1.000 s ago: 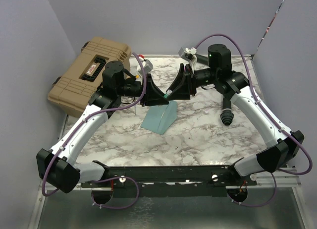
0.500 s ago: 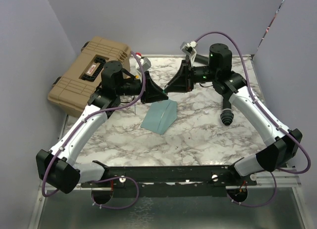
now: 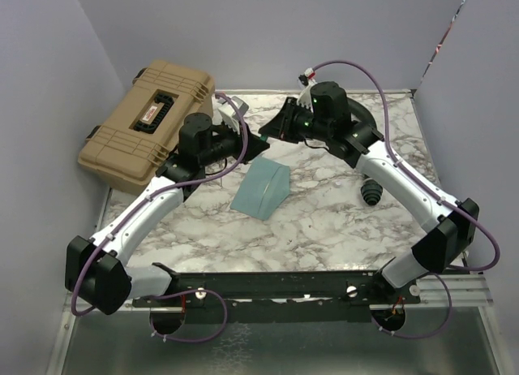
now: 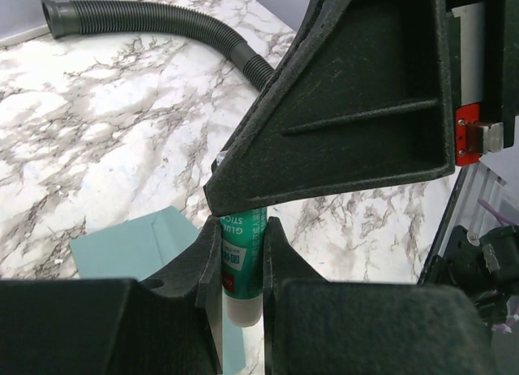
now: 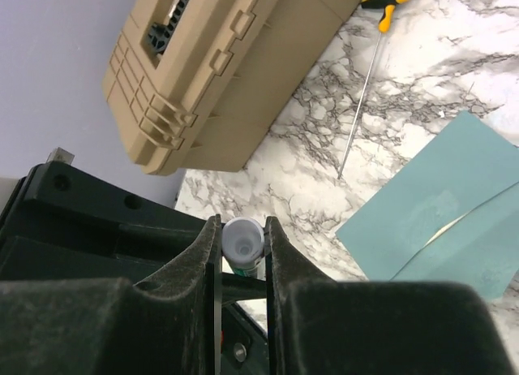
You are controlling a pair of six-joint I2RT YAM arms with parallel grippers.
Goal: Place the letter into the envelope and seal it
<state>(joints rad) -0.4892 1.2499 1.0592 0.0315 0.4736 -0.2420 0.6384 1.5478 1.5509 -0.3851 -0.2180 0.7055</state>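
The left claw (image 4: pixel 242 229) is closed down narrow on a glue stick (image 4: pixel 243 261), its two fingers pressing the green tube from either side with the white end pointing back toward the wrist. The right claw (image 5: pixel 241 225) meets it tip to tip above the table (image 3: pixel 324 221) and is open slightly wider around the stick's white end, one finger on each side. The envelope (image 3: pixel 261 188) lies on the marble under and just nearer the bases than the joined claws, touching neither. In the right wrist view it sits to the right of the fingers. A case (image 3: pixel 150 123) stands beyond the left claw, a screwdriver (image 5: pixel 369 66) between case and envelope, and a hose (image 4: pixel 162 18) far ahead of the left fingers.
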